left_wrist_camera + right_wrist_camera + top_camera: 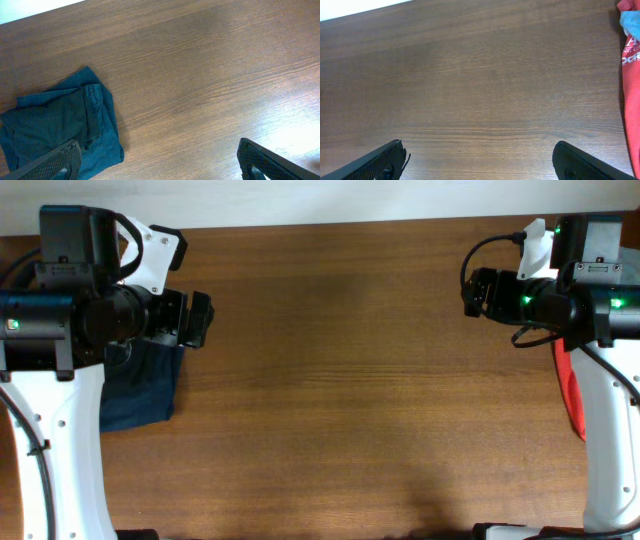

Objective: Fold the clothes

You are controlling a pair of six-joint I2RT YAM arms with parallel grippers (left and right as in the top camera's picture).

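Since neither claw has cloth in it, we judge the step in hand as fetching the next garment and bringing it to the bare middle of the worktop [350, 380].

The navy garment [55, 125] lies at 9 o'clock on the worktop, partly under the left arm. From the left wrist it looks doubled over already, edges roughly stacked, so it is probably done. The red garment [631, 75] hangs at the 3 o'clock edge beside the right arm, with white lettering and a light blue piece [630, 20] just above it. We can't tell whether that piece is a separate item.

To do it well, we'd send the right arm to 3 o'clock and pinch the red cloth at one layer near a hem or shoulder, not a bunched wad. Then drag it flat toward the centre before any fold. We'd watch that the blue piece doesn't ride along. Soft cloth will sag and twist, so both arms should take corners once it's spread.

The left claw [195, 320] is spread wide, holding nothing, and it hovers just past the navy garment's inner edge. The right claw [478, 292] is also spread wide and empty over bare wood, with the red cloth off to its side and not touched.
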